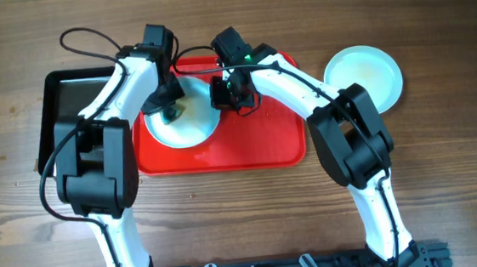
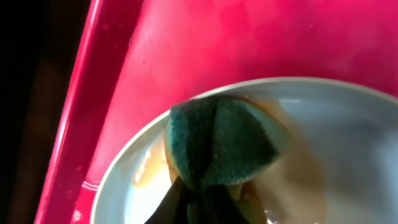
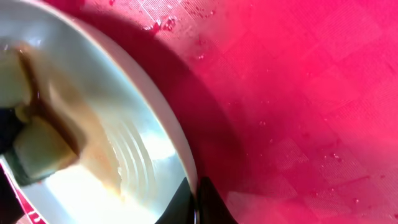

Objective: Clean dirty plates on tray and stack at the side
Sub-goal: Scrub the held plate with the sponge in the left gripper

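A plate [image 1: 189, 130] with a pale blue rim lies on the left part of the red tray [image 1: 256, 141]. My left gripper [image 1: 171, 106] is shut on a green sponge [image 2: 217, 146] and presses it onto this plate [image 2: 348, 137], which has orange-brown sauce streaks. My right gripper [image 1: 223, 96] is shut on the plate's right rim; the right wrist view shows the rim [image 3: 180, 155] pinched between its fingers [image 3: 194, 196]. The sponge [image 3: 37, 152] also shows there. Another plate [image 1: 363, 74] lies on the table right of the tray. A third plate is not seen apart.
A black tray [image 1: 69, 100] stands against the red tray's left side, partly under my left arm. The red tray's right half [image 3: 298, 93] is bare and wet with droplets. Wooden table [image 1: 447, 185] surrounds everything.
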### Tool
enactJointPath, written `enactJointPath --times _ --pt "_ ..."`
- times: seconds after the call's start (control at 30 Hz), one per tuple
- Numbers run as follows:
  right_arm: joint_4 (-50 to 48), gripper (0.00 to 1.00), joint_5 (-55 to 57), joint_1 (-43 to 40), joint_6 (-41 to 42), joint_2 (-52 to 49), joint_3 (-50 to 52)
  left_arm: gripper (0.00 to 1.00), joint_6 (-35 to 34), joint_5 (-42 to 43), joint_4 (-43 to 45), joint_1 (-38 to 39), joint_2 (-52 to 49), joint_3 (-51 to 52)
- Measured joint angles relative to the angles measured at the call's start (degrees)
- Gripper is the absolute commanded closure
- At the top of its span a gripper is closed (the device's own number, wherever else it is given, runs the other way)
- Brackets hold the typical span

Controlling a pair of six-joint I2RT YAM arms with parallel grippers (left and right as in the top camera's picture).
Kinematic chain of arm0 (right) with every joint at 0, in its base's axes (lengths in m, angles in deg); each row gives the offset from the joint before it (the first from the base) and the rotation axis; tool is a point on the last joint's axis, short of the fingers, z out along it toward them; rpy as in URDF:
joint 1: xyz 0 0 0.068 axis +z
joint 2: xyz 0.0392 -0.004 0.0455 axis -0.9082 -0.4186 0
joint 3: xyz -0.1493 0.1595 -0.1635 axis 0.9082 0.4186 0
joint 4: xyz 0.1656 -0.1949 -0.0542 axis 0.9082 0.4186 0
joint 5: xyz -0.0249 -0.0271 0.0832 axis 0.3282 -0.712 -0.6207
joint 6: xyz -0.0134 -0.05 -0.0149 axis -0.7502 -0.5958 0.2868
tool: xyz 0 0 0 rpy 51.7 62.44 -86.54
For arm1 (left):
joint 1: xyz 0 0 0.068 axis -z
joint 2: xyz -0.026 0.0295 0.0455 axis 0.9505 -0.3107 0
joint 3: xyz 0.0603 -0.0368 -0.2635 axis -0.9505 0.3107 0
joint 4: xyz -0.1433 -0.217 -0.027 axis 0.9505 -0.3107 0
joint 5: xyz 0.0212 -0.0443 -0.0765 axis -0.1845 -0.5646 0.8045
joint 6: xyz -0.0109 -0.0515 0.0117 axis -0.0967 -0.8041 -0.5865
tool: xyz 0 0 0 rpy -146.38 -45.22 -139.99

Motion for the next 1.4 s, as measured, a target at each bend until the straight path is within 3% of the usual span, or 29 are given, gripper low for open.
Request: enactJointPath --times 0.33,0.57,0.9,1.13,1.23,1.4 --pt "0.9 0.96 0.0 0.0 -1.3 0.0 0.0 0.96 20.6 16.2 -15.6 -1.6 0.0 0.3" --pt "0.9 0.96 0.3 -0.4 -1.3 0.0 0.0 0.96 30.2 27.6 -13.4 -1.6 -0.4 1.0" --pt "0.5 0.96 2.0 -1.5 -0.1 0.0 0.0 0.96 26.5 29.4 1.3 -1.6 -0.4 1.3" --pt "0.1 0.96 2.3 -1.5 0.5 0.0 0.0 0.96 13.5 20.3 10.6 -0.7 -0.3 1.5" --pt "-0.2 0.96 2.3 -1.4 0.5 0.0 0.0 0.96 7.8 15.0 10.7 -0.3 -0.3 1.2" --pt "-0.3 0.96 2.2 -1.1 0.5 0.0 0.0 0.96 3.7 7.5 9.4 -0.2 -0.2 0.4"
